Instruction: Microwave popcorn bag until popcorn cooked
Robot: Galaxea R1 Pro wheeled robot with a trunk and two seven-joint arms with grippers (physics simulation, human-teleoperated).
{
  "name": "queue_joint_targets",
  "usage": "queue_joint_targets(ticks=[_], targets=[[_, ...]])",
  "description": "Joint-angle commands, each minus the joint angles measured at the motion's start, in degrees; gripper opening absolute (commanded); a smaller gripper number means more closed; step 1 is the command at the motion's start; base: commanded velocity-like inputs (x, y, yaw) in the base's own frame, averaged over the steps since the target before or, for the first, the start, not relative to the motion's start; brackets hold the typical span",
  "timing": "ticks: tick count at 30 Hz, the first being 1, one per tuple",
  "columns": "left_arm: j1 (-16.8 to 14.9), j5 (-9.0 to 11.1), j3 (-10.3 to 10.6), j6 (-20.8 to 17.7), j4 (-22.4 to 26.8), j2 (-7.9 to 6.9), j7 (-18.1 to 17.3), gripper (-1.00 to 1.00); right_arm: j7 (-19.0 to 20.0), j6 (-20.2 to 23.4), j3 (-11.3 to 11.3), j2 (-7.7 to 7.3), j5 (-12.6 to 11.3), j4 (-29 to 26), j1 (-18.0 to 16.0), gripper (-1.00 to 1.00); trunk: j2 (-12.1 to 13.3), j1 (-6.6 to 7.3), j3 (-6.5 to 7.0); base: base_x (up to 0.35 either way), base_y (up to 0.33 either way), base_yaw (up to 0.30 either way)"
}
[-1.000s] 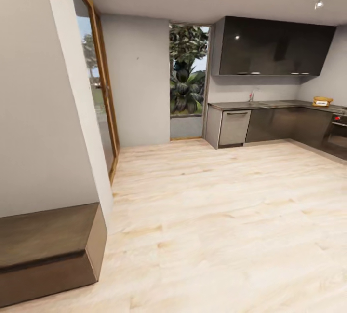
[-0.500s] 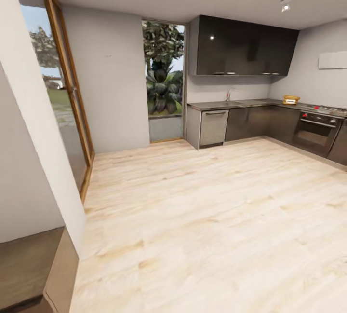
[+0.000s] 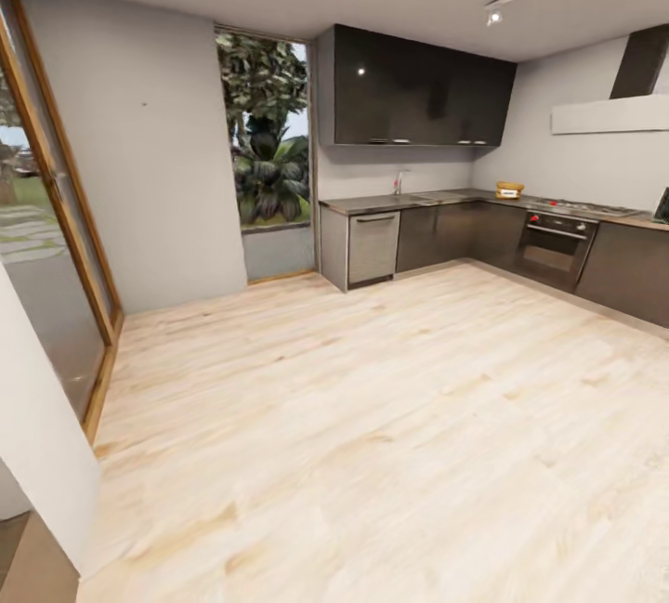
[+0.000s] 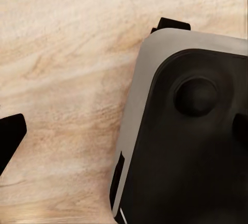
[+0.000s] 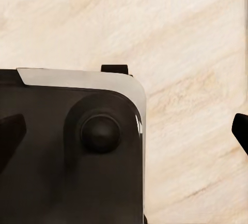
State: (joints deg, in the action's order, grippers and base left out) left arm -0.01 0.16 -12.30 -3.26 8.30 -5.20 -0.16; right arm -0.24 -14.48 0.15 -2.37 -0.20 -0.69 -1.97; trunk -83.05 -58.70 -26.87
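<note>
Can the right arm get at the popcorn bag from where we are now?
Probably not. The popcorn bag sits on the countertop at the far side of the room, across a wide wooden floor. The base likely has to drive closer first.

Robot base (image 5: 72, 151) (dark, grey-rimmed) over wooden floor (image 5: 186, 38)

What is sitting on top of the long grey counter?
On the countertop sits a small tan thing, too far to read, and a tap. The hob sits further along.
</note>
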Motion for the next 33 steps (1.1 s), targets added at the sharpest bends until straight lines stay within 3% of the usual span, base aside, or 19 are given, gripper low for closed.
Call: queue_joint_targets(ticks=[1,33], targets=[[0.03,0.02,-0.27,-0.34,0.14,0.02,-0.02,1.00,-0.02,-0.21,0.02,0.00,-0.03,0.07,-0.05,1.00,-0.03,-0.03,-0.06,0.345,0.000,-0.272],[0.09,0.02,-0.25,-0.34,0.14,0.02,-0.02,1.00,-0.02,-0.19,0.02,0.00,-0.03,0.07,-0.05,1.00,-0.03,-0.03,-0.06,0.345,0.000,-0.272]])
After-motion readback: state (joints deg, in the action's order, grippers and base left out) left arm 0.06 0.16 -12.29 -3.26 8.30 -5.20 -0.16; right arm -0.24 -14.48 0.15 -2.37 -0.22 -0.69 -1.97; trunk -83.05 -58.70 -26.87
